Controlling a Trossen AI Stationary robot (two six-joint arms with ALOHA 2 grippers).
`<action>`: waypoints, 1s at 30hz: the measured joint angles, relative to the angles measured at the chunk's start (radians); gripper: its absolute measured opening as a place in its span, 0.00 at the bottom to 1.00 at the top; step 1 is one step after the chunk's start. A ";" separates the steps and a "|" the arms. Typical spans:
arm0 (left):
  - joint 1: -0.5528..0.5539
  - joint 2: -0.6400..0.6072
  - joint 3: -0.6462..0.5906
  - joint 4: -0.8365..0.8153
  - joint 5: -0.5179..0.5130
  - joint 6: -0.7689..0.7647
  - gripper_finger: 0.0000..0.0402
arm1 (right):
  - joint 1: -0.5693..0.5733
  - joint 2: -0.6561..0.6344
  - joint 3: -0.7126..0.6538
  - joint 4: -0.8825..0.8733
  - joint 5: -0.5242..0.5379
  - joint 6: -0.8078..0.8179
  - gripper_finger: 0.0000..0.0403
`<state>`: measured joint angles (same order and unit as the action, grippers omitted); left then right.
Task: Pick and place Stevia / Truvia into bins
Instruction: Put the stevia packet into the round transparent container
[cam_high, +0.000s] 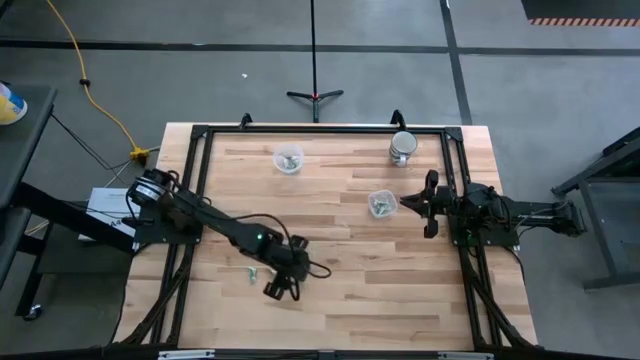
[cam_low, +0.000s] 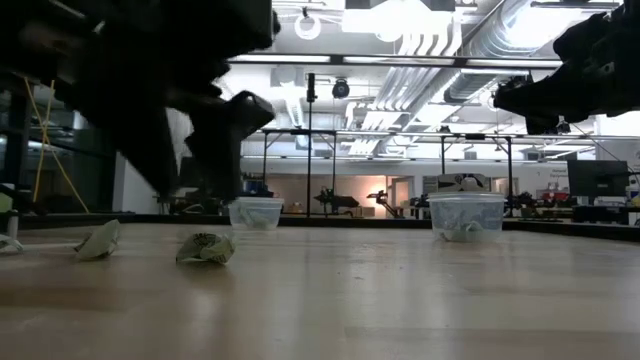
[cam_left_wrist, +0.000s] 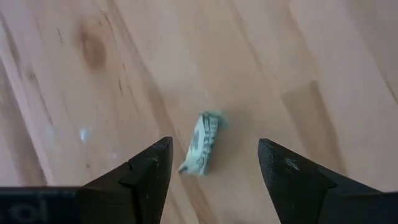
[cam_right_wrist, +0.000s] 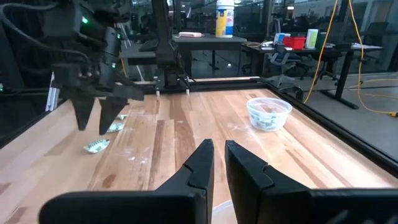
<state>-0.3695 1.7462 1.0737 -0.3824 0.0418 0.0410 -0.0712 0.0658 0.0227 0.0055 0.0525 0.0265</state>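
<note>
Three crumpled green-and-white packets lie flat on the wooden table near its near-left part. One packet (cam_left_wrist: 204, 143) (cam_low: 205, 248) sits right under my left gripper (cam_left_wrist: 214, 163) (cam_high: 281, 288), which hovers above it, open, a finger on either side and apart from it. The other two packets lie a little to the left. Two clear cups (cam_high: 289, 159) (cam_high: 383, 204) stand upright farther back, each with packets inside. My right gripper (cam_right_wrist: 219, 155) (cam_high: 430, 205) waits shut at the right side, beside the nearer cup.
A shiny metal mug (cam_high: 402, 148) stands near the far right corner. A dark frame (cam_high: 200, 135) runs around the table's edges. Bare wood lies between the packets and the cups.
</note>
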 joint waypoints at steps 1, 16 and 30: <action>0.001 0.016 -0.001 0.029 0.000 -0.001 0.67 | 0.000 0.000 0.000 0.000 0.000 0.000 0.08; 0.004 0.149 -0.016 0.126 0.015 -0.019 0.50 | 0.000 0.005 0.001 0.016 0.003 -0.005 0.08; 0.107 0.075 -0.016 0.017 -0.013 0.109 0.09 | 0.000 0.013 0.001 0.014 0.004 -0.001 0.08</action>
<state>-0.2626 1.8214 1.0572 -0.3654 0.0284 0.1501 -0.0714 0.0784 0.0238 0.0191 0.0566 0.0254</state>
